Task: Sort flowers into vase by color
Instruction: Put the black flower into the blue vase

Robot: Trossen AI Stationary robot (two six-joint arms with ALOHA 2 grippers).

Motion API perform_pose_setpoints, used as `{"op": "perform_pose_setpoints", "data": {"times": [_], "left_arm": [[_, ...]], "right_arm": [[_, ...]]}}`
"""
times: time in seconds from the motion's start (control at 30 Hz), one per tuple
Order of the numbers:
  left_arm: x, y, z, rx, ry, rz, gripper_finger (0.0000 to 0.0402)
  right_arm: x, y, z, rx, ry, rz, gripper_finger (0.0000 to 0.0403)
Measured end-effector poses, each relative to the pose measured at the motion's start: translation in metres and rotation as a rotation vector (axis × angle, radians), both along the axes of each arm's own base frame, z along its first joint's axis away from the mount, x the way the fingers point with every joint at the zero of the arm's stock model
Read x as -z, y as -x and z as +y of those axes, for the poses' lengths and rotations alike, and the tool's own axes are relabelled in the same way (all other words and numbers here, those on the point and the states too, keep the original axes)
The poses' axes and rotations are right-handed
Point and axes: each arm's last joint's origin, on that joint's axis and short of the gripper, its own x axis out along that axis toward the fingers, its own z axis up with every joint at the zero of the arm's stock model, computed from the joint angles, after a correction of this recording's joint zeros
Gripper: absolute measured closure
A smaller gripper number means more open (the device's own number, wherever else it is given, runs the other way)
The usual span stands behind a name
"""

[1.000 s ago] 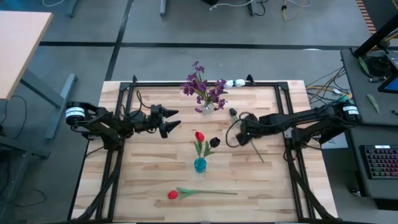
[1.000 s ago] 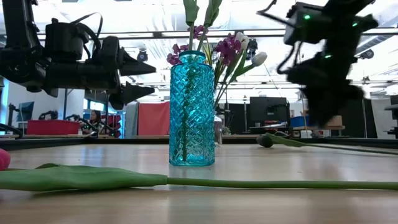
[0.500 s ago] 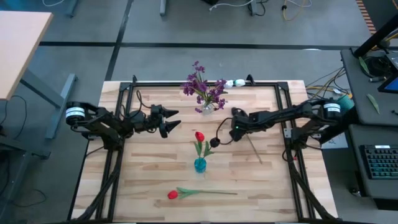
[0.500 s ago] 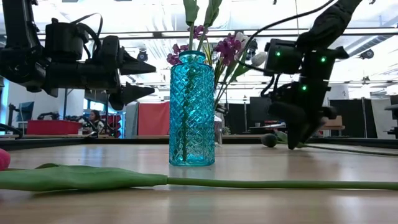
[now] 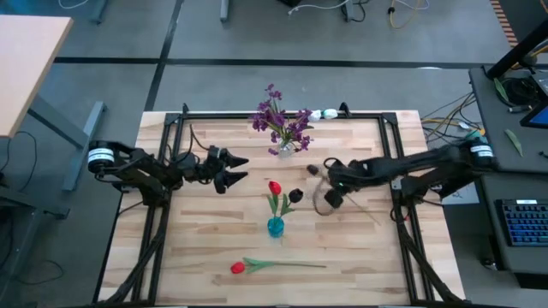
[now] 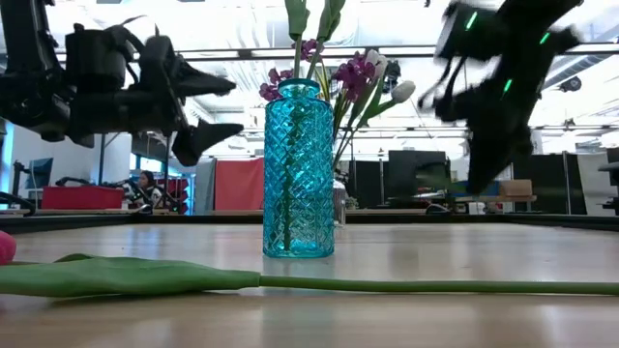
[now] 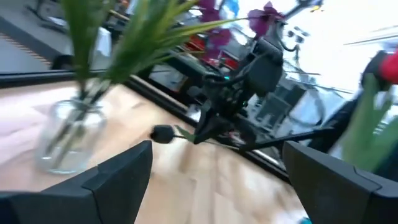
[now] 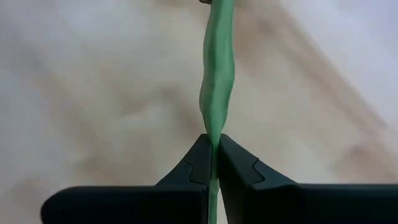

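Right wrist view: right gripper [image 8: 213, 146], fingers pressed together on the green stem of the dark-headed flower [image 8: 216, 81]. A second ago these fingers stood apart over the same stem as it lay on the table; the pinch is new.

High view: right gripper [image 5: 332, 175] right of centre; dark-headed flower [image 5: 313, 170], near-black bloom at the gripper's inner side, stem trailing outward toward the table's right edge. Low view no longer shows the bloom resting on the wood, so it is judged lifted.

Left gripper [image 5: 236, 168], fingers spread wide, empty, hovering left of centre.

Blue vase [image 5: 275, 227], centre: red tulip and one dark bloom. Clear vase [image 5: 285, 148], far edge: purple clusters. Loose red tulip [image 5: 238, 268], lying near the front edge.

Meaning for the task: grasp secured; delivery to a vase not yet done; the loose tulip remains unsorted.
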Motion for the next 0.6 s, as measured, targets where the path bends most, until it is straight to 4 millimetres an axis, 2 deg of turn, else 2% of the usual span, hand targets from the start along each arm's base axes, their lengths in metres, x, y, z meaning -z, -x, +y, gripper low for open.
{"op": "perform_pose_setpoints", "data": {"times": [0.17,0.33,0.47,0.6], "left_arm": [[-0.009,-0.001,-0.014,0.069,-0.033,-0.054,0.0073],[-0.016,-0.001,-0.030,0.107,-0.059,-0.099,0.0079],[-0.020,0.000,-0.042,0.098,-0.048,-0.121,0.0079],[-0.022,0.001,-0.056,0.077,-0.055,-0.116,0.0080]], "right_arm": [[-0.041,0.002,0.030,-0.202,0.057,-0.327,0.0392],[-0.076,0.002,0.047,-0.435,0.164,-0.728,0.0393],[-0.089,0.006,0.059,-0.630,0.202,-0.981,0.0392],[-0.090,0.010,0.073,-0.828,0.128,-1.160,0.0391]]}}
